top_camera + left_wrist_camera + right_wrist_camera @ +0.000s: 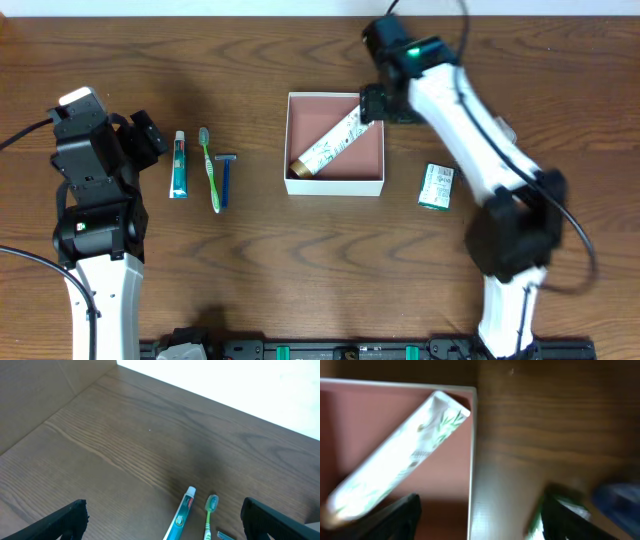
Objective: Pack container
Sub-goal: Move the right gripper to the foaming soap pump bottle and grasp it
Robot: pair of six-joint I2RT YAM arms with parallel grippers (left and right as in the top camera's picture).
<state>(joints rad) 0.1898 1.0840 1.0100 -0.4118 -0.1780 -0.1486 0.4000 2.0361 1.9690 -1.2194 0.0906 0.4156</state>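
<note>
The container (335,185), a shallow white-walled box with a reddish-brown floor, sits mid-table. A white tube with a leaf print and a gold cap (328,147) lies diagonally inside it; the tube also shows in the right wrist view (400,460). My right gripper (374,106) is open and empty above the container's far right corner, its fingers (480,522) straddling the right wall (471,450). My left gripper (140,135) is open and empty at the left, its fingers (162,520) wide apart, short of the toothpaste (181,517).
A toothpaste tube (179,166), a green toothbrush (210,165) and a blue razor (225,175) lie side by side left of the container. A small green-and-white carton (436,187) lies right of it. A pale wall edges the table's far side.
</note>
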